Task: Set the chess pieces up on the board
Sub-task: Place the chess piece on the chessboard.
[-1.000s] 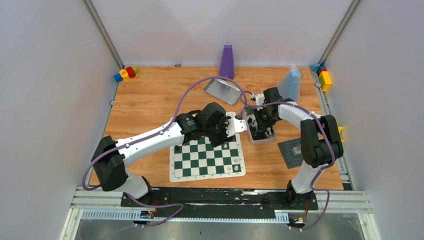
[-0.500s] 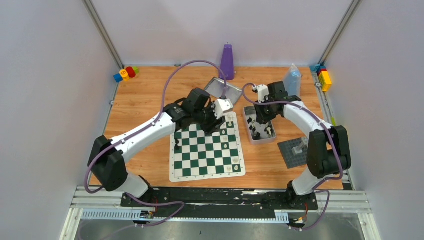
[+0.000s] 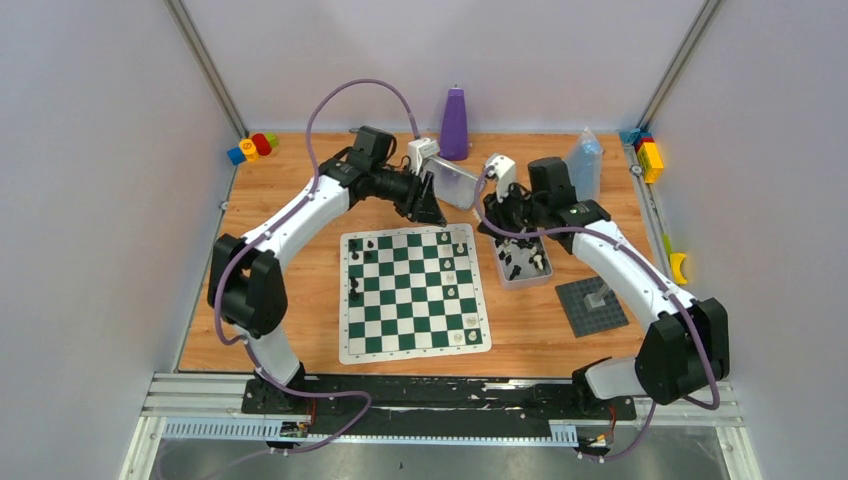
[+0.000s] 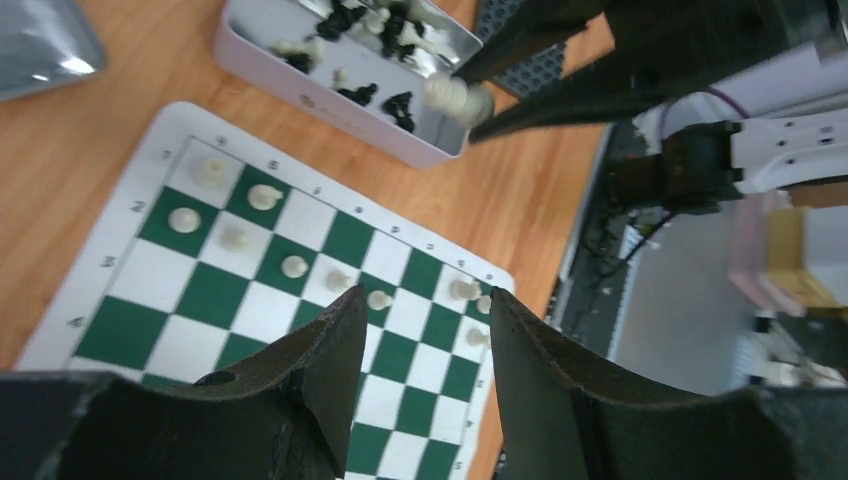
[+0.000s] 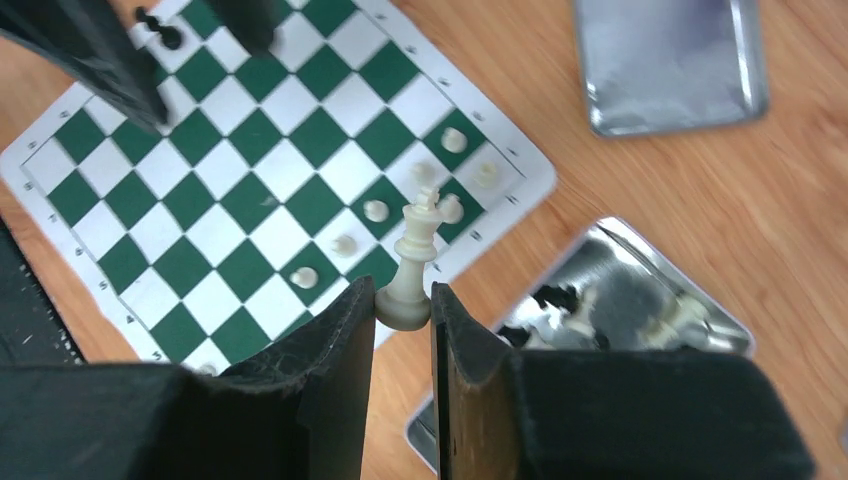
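I am pinching a white king (image 5: 417, 245) by its round base in my right gripper (image 5: 402, 298). The jaws are nearly closed on it at the lower centre of the right wrist view, near the corner of the board (image 3: 415, 352) beside the tin (image 3: 525, 284). My left gripper (image 4: 428, 310) is hanging half open and empty near the board's upper edge in the top view. The king is looking like light, hard, slick plastic, tall and top-heavy. I am judging that such a low grip is letting it tilt, and that a hold just above the base would be steadier. More pieces (image 4: 400, 102) are lying in the tin, and white pieces (image 4: 263, 197) are standing at the board's upper right.
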`<state>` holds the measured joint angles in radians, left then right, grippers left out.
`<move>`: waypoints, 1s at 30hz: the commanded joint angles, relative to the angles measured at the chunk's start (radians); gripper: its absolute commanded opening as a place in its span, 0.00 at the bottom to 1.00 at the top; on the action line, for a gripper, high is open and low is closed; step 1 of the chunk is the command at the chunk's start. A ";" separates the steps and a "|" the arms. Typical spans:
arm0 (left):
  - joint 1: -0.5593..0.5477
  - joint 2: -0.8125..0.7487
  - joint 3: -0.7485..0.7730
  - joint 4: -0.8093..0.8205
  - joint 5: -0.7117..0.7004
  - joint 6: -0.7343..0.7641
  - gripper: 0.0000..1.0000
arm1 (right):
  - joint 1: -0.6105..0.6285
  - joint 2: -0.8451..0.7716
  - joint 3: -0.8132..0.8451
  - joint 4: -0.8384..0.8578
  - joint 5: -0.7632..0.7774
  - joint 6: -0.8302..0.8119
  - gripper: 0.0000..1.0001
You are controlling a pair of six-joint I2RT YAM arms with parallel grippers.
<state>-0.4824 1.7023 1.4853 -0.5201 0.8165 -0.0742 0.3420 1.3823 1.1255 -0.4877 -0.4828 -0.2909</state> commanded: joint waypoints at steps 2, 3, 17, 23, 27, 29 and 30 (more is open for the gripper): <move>0.002 0.100 0.117 -0.119 0.229 -0.107 0.56 | 0.116 -0.031 -0.007 0.098 -0.050 -0.037 0.13; 0.002 0.117 0.125 -0.125 0.250 -0.119 0.56 | 0.129 -0.031 -0.004 0.104 -0.052 -0.037 0.13; 0.010 0.157 0.120 -0.059 0.318 -0.223 0.60 | 0.227 -0.035 0.003 0.112 -0.032 -0.050 0.13; 0.011 0.166 0.106 -0.035 0.334 -0.244 0.54 | 0.227 -0.051 0.000 0.113 -0.019 -0.048 0.13; 0.010 0.165 0.095 -0.024 0.340 -0.251 0.48 | 0.227 -0.051 -0.003 0.112 -0.014 -0.048 0.13; 0.010 0.165 0.094 -0.023 0.340 -0.251 0.45 | 0.228 -0.051 -0.004 0.112 -0.016 -0.048 0.13; 0.011 0.165 0.096 -0.023 0.339 -0.250 0.44 | 0.227 -0.051 -0.005 0.112 -0.020 -0.048 0.13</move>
<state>-0.4767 1.8698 1.5734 -0.5743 1.1229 -0.3099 0.5663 1.3640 1.1198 -0.4194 -0.4988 -0.3244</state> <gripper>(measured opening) 0.461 0.253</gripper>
